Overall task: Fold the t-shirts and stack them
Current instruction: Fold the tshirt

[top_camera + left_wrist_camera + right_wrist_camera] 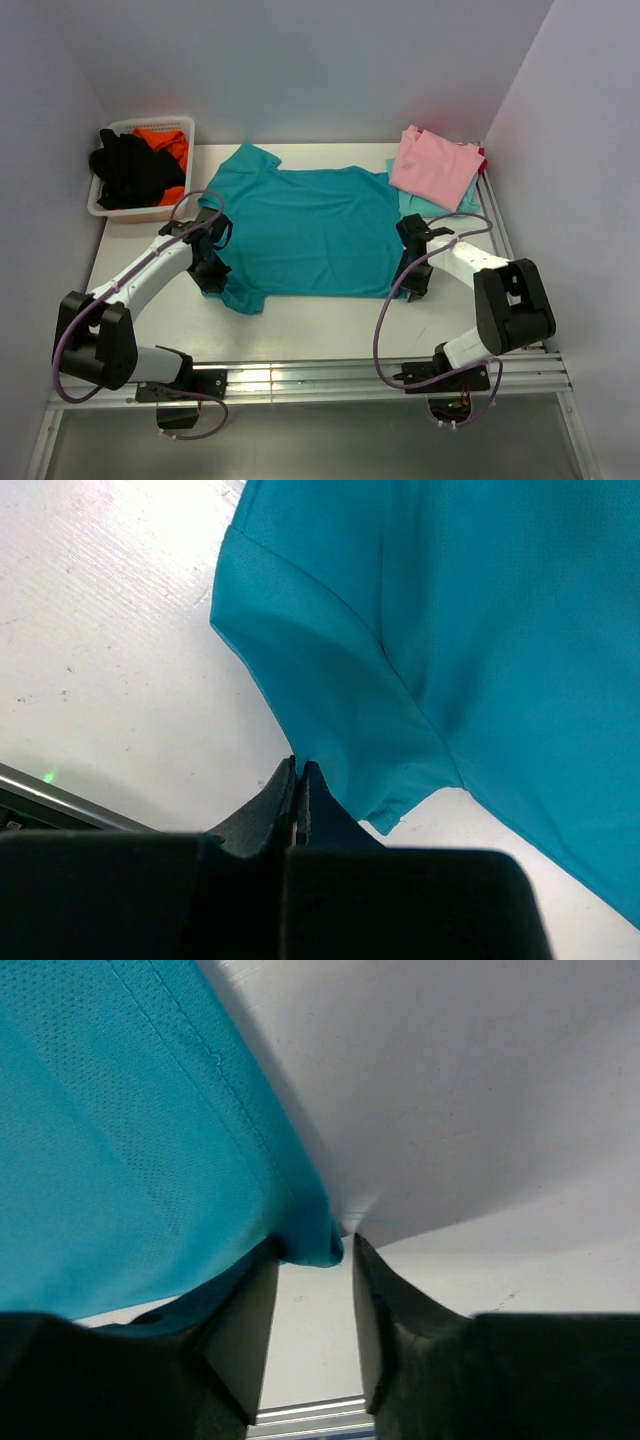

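Two arms rise from an aluminium rail [330, 375] at the near edge of the white table [320, 325] and reach forward to the near corners of a teal t-shirt [305, 235].

The left gripper [299, 770] sits at the shirt's near-left sleeve. Its jaws are pressed together with no gap showing. In the left wrist view the sleeve's edge runs right down to the fingertips, but whether any cloth is pinched between them cannot be told.

The right gripper [348, 1245] is at the near-right corner of the hem. Its jaws stand apart with bare table visible between them. The bunched corner of the hem lies in the mouth of the gap, against the tip of the left-hand finger [245, 1310] in the right wrist view. The other finger is just clear of the cloth.

The teal t-shirt lies spread flat in the middle of the table, with its sleeves to the left and its hem to the right. One sleeve points toward the near edge and the other toward the far-left corner.

Farther back on the right, a folded pink t-shirt [435, 165] rests on a folded pale aqua t-shirt [440, 205], just beside the teal hem, with a sliver of red cloth [482, 155] showing at its far edge.

In the far-left corner stands a white basket [150, 125] holding black [130, 170] and orange [165, 140] garments.
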`<state>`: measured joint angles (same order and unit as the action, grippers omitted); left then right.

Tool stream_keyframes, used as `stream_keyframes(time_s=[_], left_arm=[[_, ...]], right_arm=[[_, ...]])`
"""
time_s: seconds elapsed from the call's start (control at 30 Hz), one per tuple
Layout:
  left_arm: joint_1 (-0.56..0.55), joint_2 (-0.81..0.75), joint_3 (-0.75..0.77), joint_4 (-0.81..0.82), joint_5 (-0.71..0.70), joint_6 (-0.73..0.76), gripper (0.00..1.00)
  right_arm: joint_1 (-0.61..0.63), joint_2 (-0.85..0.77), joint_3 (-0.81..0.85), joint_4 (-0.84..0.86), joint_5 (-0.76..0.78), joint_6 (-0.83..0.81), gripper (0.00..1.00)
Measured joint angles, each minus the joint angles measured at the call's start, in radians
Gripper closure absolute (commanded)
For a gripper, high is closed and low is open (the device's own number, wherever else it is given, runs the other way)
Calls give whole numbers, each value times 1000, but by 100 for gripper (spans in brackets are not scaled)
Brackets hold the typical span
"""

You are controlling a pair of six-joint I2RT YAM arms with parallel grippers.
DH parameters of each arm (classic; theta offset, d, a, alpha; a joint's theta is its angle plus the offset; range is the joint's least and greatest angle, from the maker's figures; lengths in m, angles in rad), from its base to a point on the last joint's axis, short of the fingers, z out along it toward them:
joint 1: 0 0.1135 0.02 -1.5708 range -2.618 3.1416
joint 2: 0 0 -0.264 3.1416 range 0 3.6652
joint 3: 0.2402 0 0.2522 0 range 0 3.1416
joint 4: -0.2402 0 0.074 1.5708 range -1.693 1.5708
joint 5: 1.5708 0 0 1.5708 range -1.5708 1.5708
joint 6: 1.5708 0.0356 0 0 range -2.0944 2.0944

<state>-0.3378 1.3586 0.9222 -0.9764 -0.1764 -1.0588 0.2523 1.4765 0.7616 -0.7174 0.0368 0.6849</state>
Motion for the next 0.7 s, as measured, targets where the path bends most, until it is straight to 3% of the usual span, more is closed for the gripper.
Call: stream_keyframes(time_s=[0.1, 0.13, 0.23, 0.7], left_arm=[[10, 0, 0, 0, 1, 1, 100], [16, 0, 0, 1, 3, 3, 100], [28, 0, -2, 5, 4, 9, 100], [36, -15, 23, -68, 60, 52, 100]], right_arm=[[0, 0, 0, 5, -1, -1, 72], [0, 0, 0, 7, -2, 0, 82], [0, 1, 0, 14, -8, 2, 100], [0, -82, 10, -83, 5, -14, 100]])
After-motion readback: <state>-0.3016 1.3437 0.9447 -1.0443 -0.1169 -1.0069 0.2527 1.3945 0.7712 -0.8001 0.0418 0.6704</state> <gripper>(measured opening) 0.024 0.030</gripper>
